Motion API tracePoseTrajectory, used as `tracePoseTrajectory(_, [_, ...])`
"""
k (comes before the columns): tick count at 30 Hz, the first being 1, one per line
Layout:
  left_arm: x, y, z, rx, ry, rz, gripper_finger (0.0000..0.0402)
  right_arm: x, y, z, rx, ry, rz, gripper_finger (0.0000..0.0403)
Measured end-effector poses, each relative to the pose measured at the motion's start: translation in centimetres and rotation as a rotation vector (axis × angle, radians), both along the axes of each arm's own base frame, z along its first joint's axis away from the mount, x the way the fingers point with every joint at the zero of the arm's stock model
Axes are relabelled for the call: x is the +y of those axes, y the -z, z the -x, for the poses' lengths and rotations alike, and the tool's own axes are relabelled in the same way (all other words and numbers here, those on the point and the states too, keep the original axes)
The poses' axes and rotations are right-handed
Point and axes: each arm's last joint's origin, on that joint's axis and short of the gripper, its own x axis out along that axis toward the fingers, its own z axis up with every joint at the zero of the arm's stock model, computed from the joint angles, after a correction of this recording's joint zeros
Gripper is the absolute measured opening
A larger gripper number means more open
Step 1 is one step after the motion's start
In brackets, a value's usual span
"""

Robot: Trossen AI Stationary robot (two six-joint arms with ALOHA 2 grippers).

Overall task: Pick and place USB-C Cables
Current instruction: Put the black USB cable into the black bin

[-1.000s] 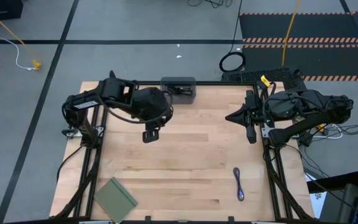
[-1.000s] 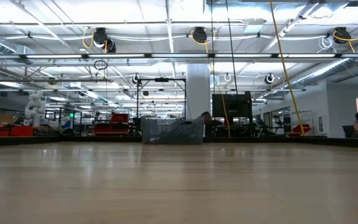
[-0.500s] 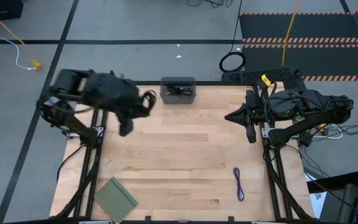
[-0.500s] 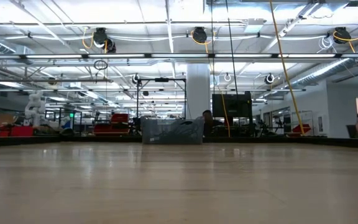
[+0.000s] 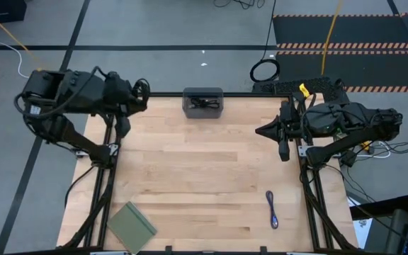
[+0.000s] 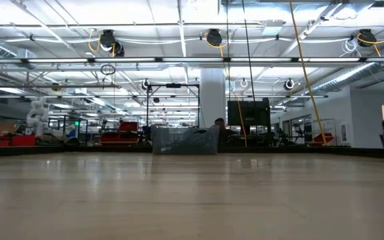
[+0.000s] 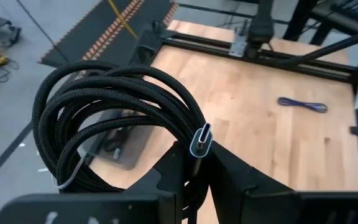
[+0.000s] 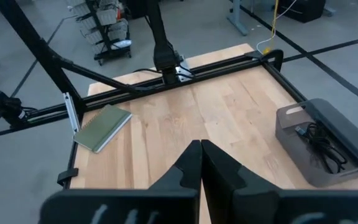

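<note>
My left gripper [image 5: 134, 99] hangs over the table's far-left corner, shut on a coiled black USB-C cable [image 5: 142, 86] [image 7: 110, 115]. A second black cable [image 5: 204, 104] [image 8: 321, 140] lies loosely bundled inside the dark grey tray [image 5: 188, 106] [image 8: 291, 121] at the far edge. The purple-blue cable [image 5: 272, 210] [image 7: 302, 104] lies as a folded strand flat on the wood near the right edge. My right gripper [image 5: 282, 138] [image 8: 201, 158] waits shut at the table's right side, touching nothing. My left gripper pinches the black coil between its two fingers [image 7: 229, 171] where several strands bunch beside the silver-rimmed plug [image 7: 202, 140]. The fingers come from the table's left, slanting down. The coil is lifted clear, its loops [image 7: 73, 106] standing out past the fingertips.
A flat green pad [image 5: 131, 225] [image 8: 103, 126] lies at the near-left corner. The tray [image 6: 185, 141] shows in the low view at the far edge. Black frame rails run along the table's left and right sides. The middle of the wooden top is bare.
My left arm has swung from the middle of the table, beside the tray, back toward the far-left corner, carrying the black coil with it, lifted clear. The right arm and the other cables have stayed where they were.
</note>
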Motion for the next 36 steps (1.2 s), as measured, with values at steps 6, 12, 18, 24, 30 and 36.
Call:
tracePoseTrajectory(6, [0.6,0.7,-0.9,0.038,-0.043,-0.045,0.0058,0.0,0.0,0.0,0.003,-0.01,0.027,0.0])
tracePoseTrajectory(12, [1.5,1.6,-3.1,0.022,-0.065,-0.082,0.0058,0.0,0.0,0.0,0.006,-0.014,0.06,0.0])
tracePoseTrajectory(18, [2.9,2.1,-6.0,0.025,-0.028,-0.204,0.0058,-0.2,0.0,0.0,0.006,0.036,0.108,0.0])
tracePoseTrajectory(24, [6.2,3.6,-10.7,0.051,0.021,-0.249,0.0058,-0.2,0.0,0.1,0.015,0.025,0.138,0.0])
tracePoseTrajectory(30, [11.0,7.4,-14.7,0.188,0.034,-0.21,0.0058,-0.3,0.0,0.2,0.014,0.026,0.138,0.0])
tracePoseTrajectory(36, [15.6,12.1,-18.0,0.327,0.063,-0.15,0.0058,-0.3,0.2,0.3,0.043,0.026,0.146,0.0])
